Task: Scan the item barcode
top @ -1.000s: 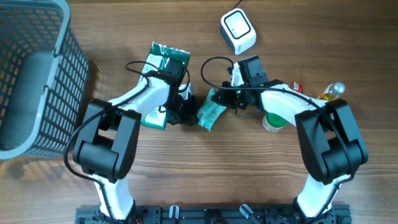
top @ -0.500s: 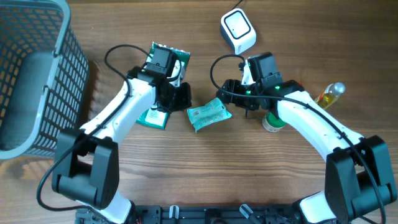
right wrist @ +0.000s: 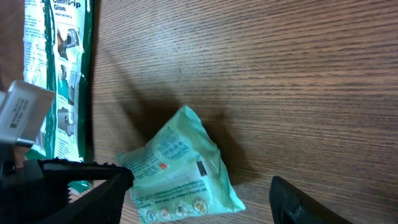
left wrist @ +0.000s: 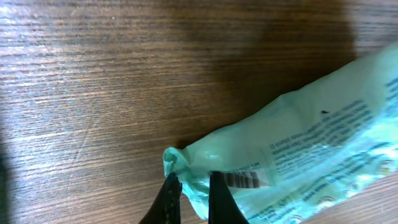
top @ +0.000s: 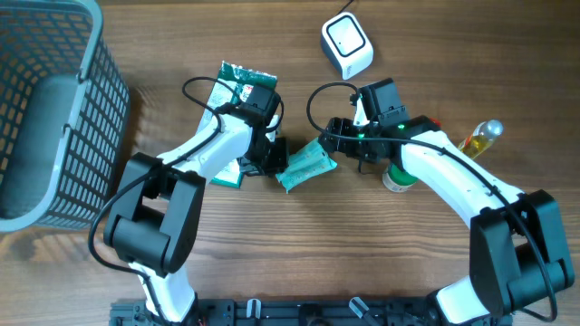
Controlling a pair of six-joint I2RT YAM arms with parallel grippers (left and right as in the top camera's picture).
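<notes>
The item is a mint-green packet [top: 308, 166] lying on the wooden table at the centre. My left gripper [top: 279, 161] is shut on its left corner. In the left wrist view the fingertips [left wrist: 191, 180] pinch the crumpled edge of the packet [left wrist: 311, 137], with its barcode [left wrist: 244, 180] just right of them. My right gripper [top: 343, 145] stands open at the packet's right end. The right wrist view shows that gripper [right wrist: 202, 180] spread wide around the packet [right wrist: 177, 168] without touching it. The white scanner [top: 347, 45] sits at the back.
A dark-green glove package [top: 237, 86] lies under my left arm and shows at the left edge [right wrist: 59, 74]. A grey basket [top: 54, 109] fills the far left. A round green-and-white tub [top: 397, 178] and a small bottle [top: 483, 135] stand by my right arm.
My right gripper opened and let go of the packet. The packet turned and now lies flatter. My left arm swung out and back, its gripper still at the packet's left corner.
</notes>
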